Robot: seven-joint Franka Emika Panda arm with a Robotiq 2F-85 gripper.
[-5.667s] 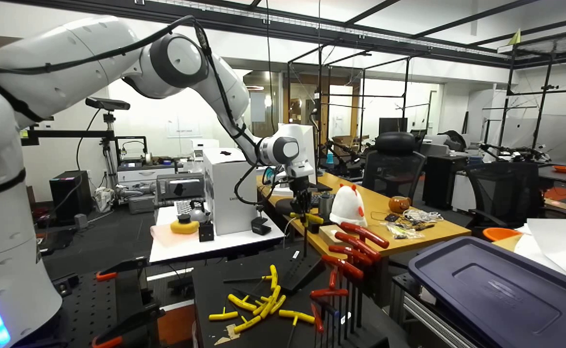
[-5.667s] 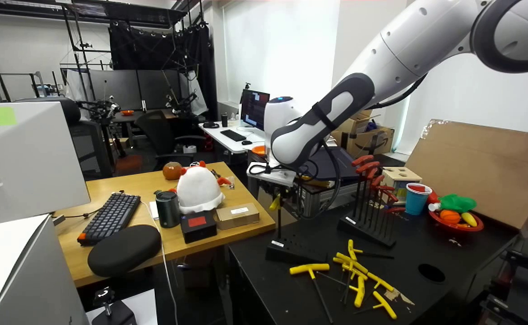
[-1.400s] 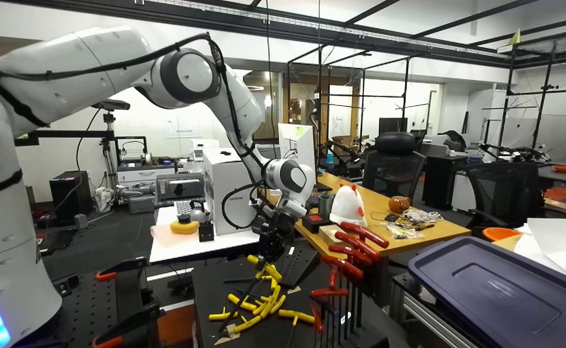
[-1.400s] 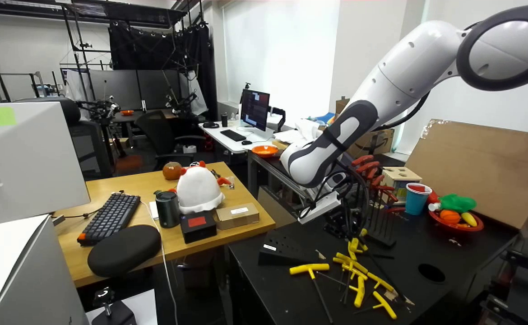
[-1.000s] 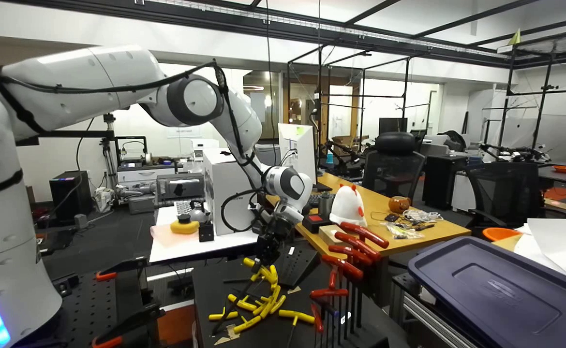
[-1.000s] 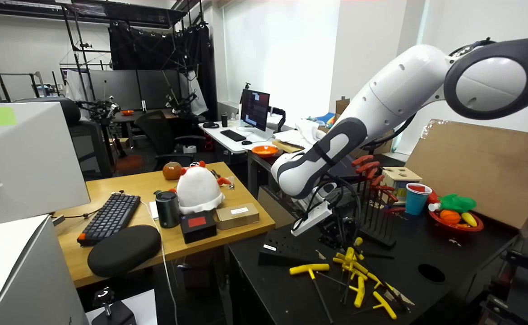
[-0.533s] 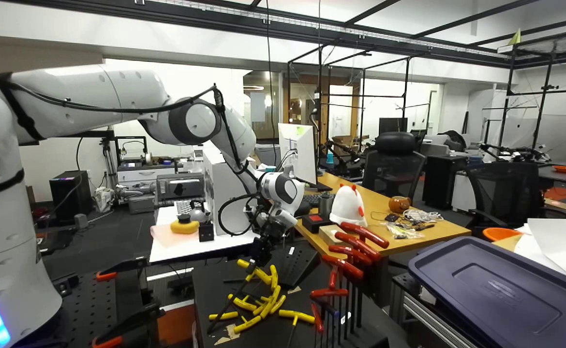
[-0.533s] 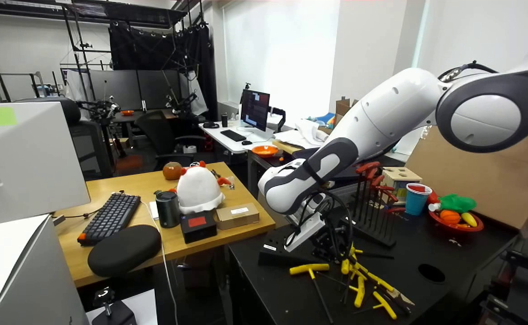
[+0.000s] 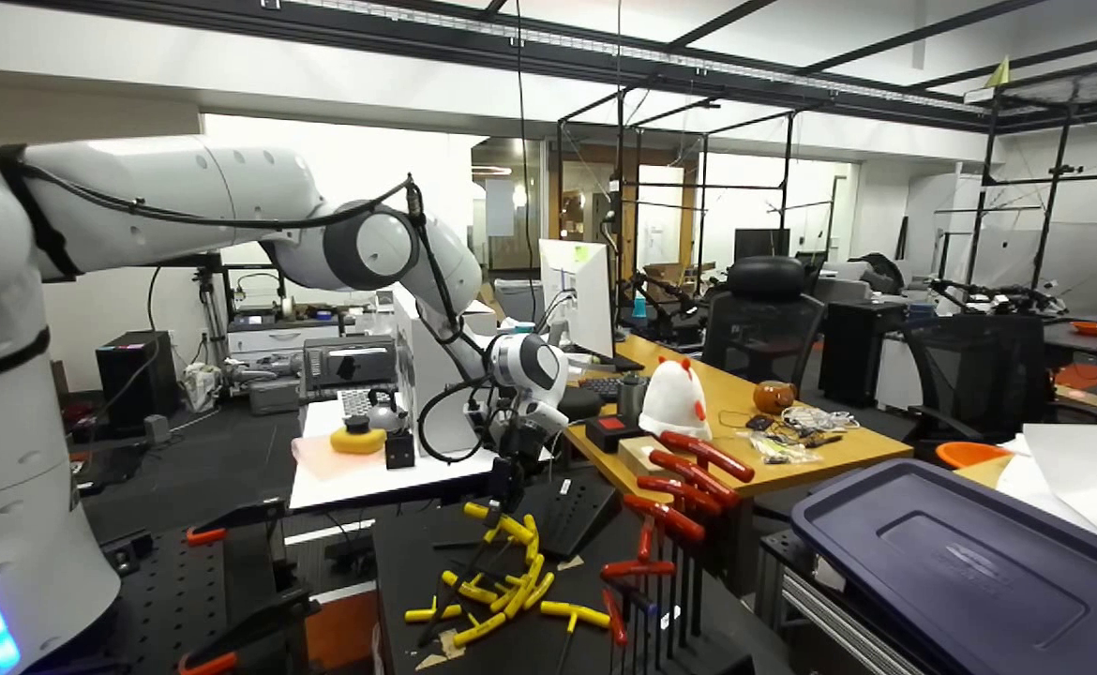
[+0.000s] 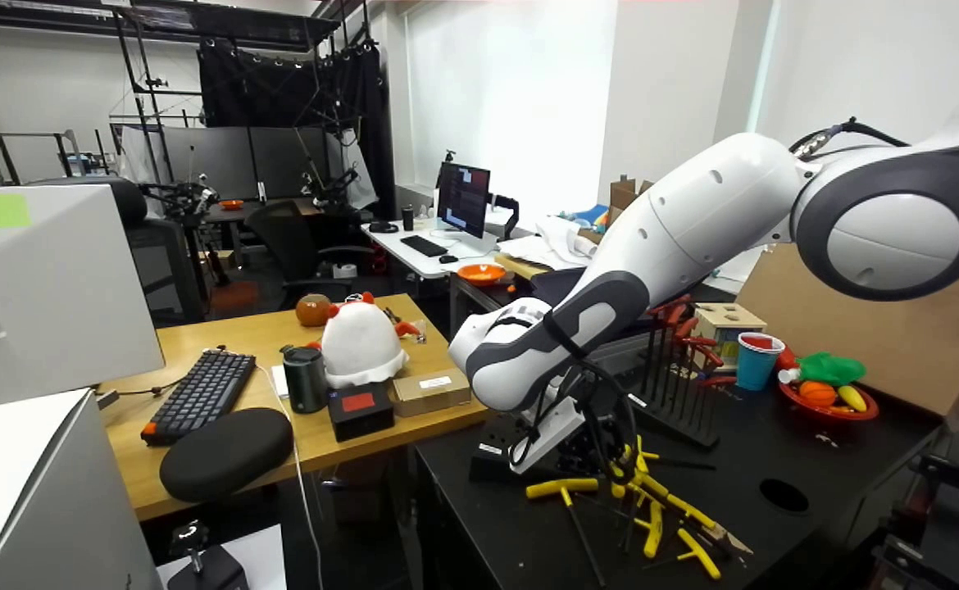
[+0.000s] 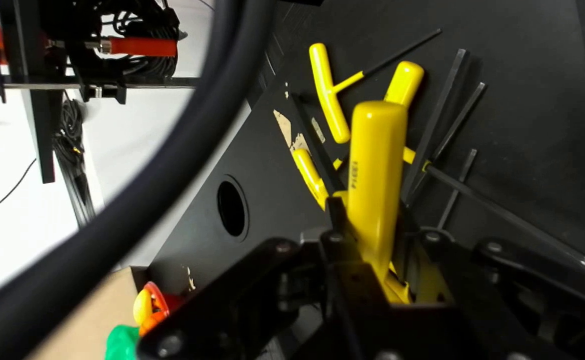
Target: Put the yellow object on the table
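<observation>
The yellow object is a T-handle hex tool with a yellow handle (image 11: 376, 150) and a long dark shaft. It shows in both exterior views (image 9: 516, 528) (image 10: 617, 489). My gripper (image 11: 371, 204) is shut on this handle, with one finger on each side of it. In an exterior view my gripper (image 9: 502, 506) is low over the black table (image 9: 417, 562), and the tool is tilted with its shaft slanting down. I cannot tell whether the shaft tip touches the table. Several other yellow-handled tools (image 9: 520, 595) lie crossed on the table just below.
A black block with holes (image 9: 578, 516) stands on the table beside the gripper. Red-handled tools (image 9: 689, 478) stand upright in a rack. A bowl with toys (image 10: 828, 406), a blue cup (image 10: 754, 365) and a round table hole (image 11: 232, 207) also show.
5.7 s ago the tool was held upright over the block with holes. Since then my gripper has come down over the yellow pile and tilted the tool. It moves little in the last half second.
</observation>
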